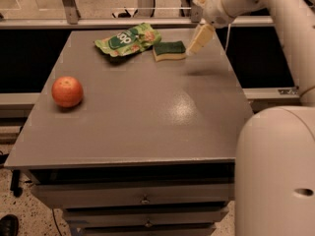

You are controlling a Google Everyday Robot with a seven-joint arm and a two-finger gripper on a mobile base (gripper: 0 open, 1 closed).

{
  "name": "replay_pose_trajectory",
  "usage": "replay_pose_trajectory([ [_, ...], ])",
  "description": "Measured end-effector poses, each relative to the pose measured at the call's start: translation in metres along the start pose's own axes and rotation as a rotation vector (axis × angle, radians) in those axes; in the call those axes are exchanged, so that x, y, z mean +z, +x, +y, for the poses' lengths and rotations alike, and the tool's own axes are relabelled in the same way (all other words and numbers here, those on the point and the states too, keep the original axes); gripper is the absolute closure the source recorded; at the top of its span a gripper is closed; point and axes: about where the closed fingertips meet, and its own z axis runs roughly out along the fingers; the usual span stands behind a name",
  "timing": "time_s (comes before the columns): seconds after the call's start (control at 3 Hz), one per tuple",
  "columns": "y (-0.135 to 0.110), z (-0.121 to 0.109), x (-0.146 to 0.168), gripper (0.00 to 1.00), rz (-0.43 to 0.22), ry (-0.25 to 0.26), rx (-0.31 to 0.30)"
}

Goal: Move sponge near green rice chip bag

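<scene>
Sponge point(170, 50) lies flat on the far part of the grey table point(147, 132), dark green scouring side up over a pale yellow foam base, its edges wavy. Its left end sits just beside the green rice chip bag point(128, 39), a crumpled light green foil pouch with a dark green oval logo and white lettering; I cannot tell whether the two touch. On my feed the gripper point(200, 39) hangs just right of the sponge, lifted off the tabletop and tilted, a cream-coloured wedge at the end of the smooth white arm point(275, 6). It is apart from the sponge and carries nothing; how wide its jaws stand I cannot tell. The tabletop has a dull satin sheen with a soft glare patch near the middle. A round orange-red fruit point(67, 91) rests well apart on the left side. The robot's rounded white body point(275, 176) fills the lower right.
</scene>
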Motion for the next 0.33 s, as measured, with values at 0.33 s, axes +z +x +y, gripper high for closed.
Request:
replay_pose_trajectory([
  [0.33,0.0263,0.0153,-0.0628,0.0,-0.09,0.027,0.091],
])
